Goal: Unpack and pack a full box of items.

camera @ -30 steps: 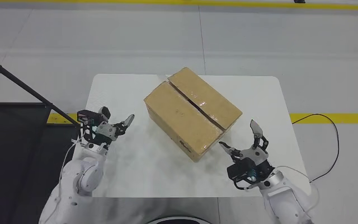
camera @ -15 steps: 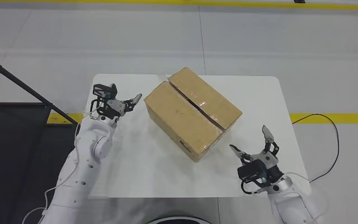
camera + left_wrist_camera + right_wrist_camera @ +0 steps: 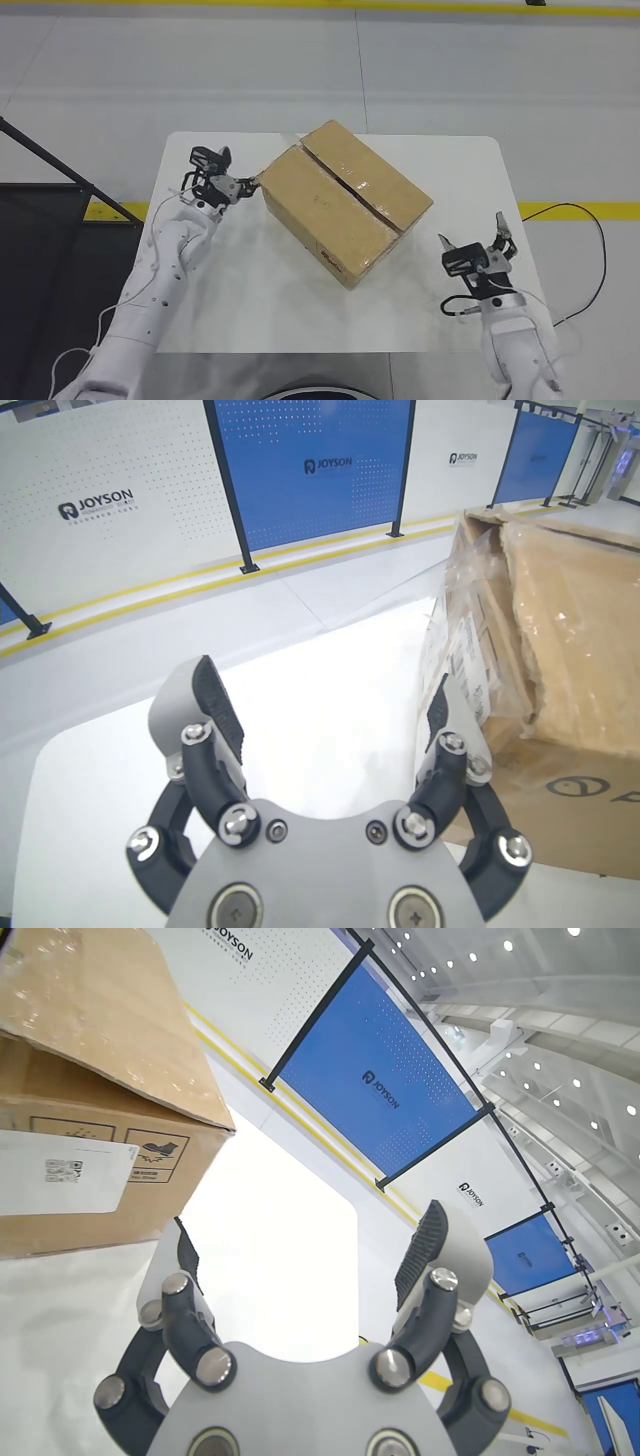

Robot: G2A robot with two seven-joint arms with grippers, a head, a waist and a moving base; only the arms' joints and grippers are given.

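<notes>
A closed brown cardboard box (image 3: pixel 345 200) lies at an angle in the middle of the white table (image 3: pixel 250 300), its top flaps taped along the centre seam. My left gripper (image 3: pixel 240 185) stands open at the box's left corner. In the left wrist view the left gripper (image 3: pixel 330 710) has one finger (image 3: pixel 445 710) right beside the labelled end face of the box (image 3: pixel 565 650); contact cannot be told. My right gripper (image 3: pixel 472 238) is open over the table's right side, apart from the box. The right wrist view has the right gripper (image 3: pixel 305 1248) empty, with the box (image 3: pixel 90 1078) off to one side.
A black pole (image 3: pixel 50 160) slants past the table's left side above a dark mat (image 3: pixel 40 280). A black cable (image 3: pixel 590 250) loops on the floor at the right. Bare table surface lies in front of the box.
My left arm has swung away from the table's left edge up to the box's left corner. My right gripper has drawn back rightward from the box's near end toward the table's right edge.
</notes>
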